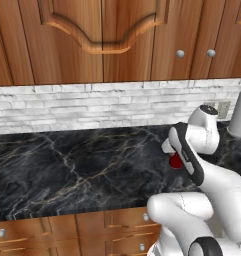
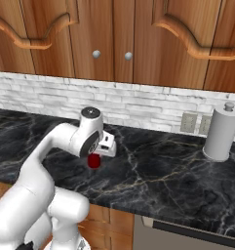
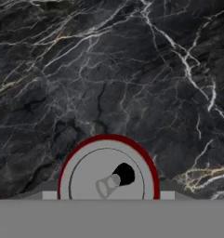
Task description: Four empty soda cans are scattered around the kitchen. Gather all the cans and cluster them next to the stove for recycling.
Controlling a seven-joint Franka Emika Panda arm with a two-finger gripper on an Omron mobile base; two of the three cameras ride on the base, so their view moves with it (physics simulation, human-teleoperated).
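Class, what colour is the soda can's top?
Silvery-grey, ringed by the red wall; soda can shows best in the hand view.

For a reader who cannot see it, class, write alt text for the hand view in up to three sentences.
A red soda can seen from straight above, its silvery top and open tab hole facing the camera, sits at the lower middle of the picture. Beneath it spreads a black marble counter with white and gold veins.

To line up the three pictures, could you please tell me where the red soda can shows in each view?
Left base view: soda can right of centre, partly behind the arm.
Right base view: soda can left of centre, under the hand.
Hand view: soda can bottom centre, silvery top facing the camera.
Shared landmark: the black veined marble counter beneath it.
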